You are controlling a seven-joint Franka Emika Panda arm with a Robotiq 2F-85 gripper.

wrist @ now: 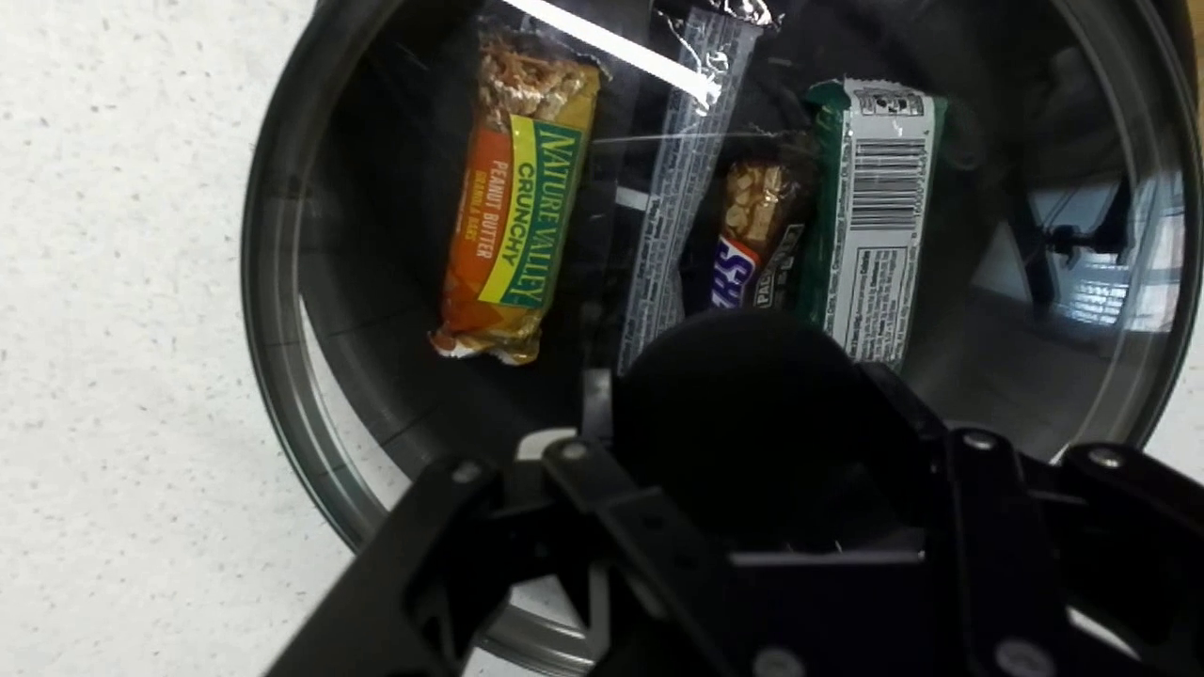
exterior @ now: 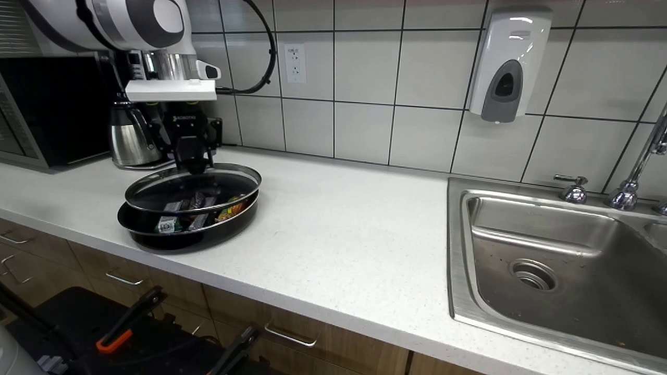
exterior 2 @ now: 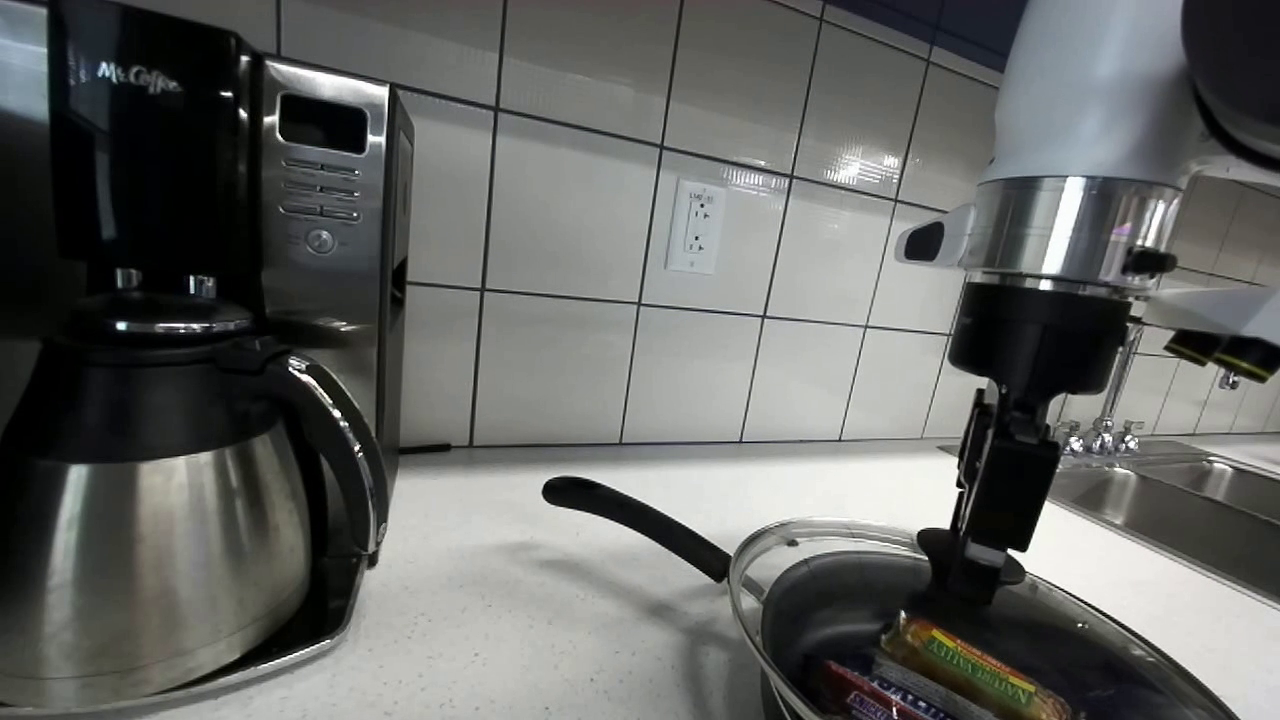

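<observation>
We find the glass lid [exterior: 194, 187] over the pan [exterior: 226, 237], a gap showing between their rims in an exterior view, with the hand [exterior 2: 972, 575] pinching the lid's knob [wrist: 738, 395], presumably because that is the one part raised enough to grip. Through the glass we see wrapped snack bars [wrist: 517, 207] in the pan, its wall likely penning them in. Farther out on the table [exterior: 333, 239], we record the coffee pot [exterior 2: 170, 540] near the pan and the sink [exterior: 458, 260] well apart.

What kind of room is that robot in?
Most likely a kitchen: there's a metal sink set into the counter, a coffee maker by the tiled wall, and a frying pan on the counter.
</observation>
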